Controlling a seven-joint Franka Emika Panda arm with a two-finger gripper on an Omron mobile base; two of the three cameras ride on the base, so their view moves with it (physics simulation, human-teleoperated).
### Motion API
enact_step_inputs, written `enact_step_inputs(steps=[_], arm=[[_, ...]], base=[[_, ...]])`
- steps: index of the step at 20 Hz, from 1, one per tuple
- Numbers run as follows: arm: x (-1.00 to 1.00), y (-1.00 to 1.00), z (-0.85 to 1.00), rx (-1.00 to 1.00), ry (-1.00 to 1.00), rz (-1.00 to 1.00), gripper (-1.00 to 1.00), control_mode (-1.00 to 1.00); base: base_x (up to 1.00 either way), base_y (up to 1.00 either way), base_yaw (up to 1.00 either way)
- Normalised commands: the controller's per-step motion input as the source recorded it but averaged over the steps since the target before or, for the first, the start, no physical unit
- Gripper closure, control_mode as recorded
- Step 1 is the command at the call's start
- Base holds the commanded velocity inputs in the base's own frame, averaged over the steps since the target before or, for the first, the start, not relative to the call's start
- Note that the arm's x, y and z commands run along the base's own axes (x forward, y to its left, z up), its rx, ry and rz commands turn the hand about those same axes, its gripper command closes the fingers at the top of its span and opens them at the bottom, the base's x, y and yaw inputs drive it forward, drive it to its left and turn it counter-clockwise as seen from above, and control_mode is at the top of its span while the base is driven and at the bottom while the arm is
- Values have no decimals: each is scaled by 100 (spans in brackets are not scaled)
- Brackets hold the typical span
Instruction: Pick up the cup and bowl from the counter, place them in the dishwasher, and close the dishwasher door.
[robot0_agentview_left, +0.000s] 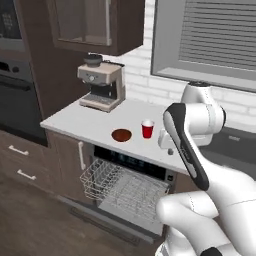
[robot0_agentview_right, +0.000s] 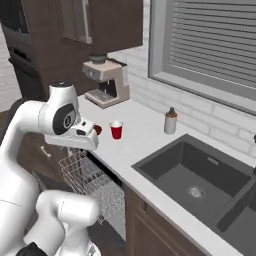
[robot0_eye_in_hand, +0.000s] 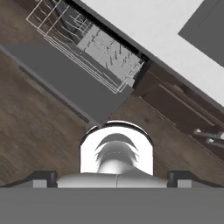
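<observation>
Left base view: cup upright on the counter, near the front edge. Bowl just beside it on the coffee machine side, close but apart. Coffee machine at the back of the counter against the brown cabinet. Dishwasher under the counter right below bowl and cup, wire rack pulled out over the dishwasher door, door dropped flat. Black wall oven at far left, drawers with silver handles below it. Arm's wrist sits over the floor in front of the counter; fingers not visible here.

Right base view: cup on the counter, well apart from the sink. Bowl mostly hidden behind the arm, just a brown sliver showing. Soap dispenser stands between cup and sink, closer to the back wall. Coffee machine behind the cup. Rack sticking out below the counter edge. Window blinds above the sink.

Hand view: camera looks down at the wood floor. Gripper fingertips sit at the far left and right bottom corners, jaws spread wide, nothing between them. Rack and lowered door at upper left, counter slab at upper right with a corner of the dark sink
</observation>
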Motion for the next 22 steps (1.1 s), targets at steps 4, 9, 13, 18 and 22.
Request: enact_step_inputs(steps=[4,9,13,18,22], arm=[[0,0,0,0,0,0,-100,100],[0,0,0,0,0,0,-100,100],[0,0,0,0,0,0,-100,100],[0,0,0,0,0,0,-100,100],[0,0,0,0,0,0,-100,100]], base=[[-13,-55,52],[31,-51,30],[1,-92,12],[9,-50,18],[9,-3,31]])
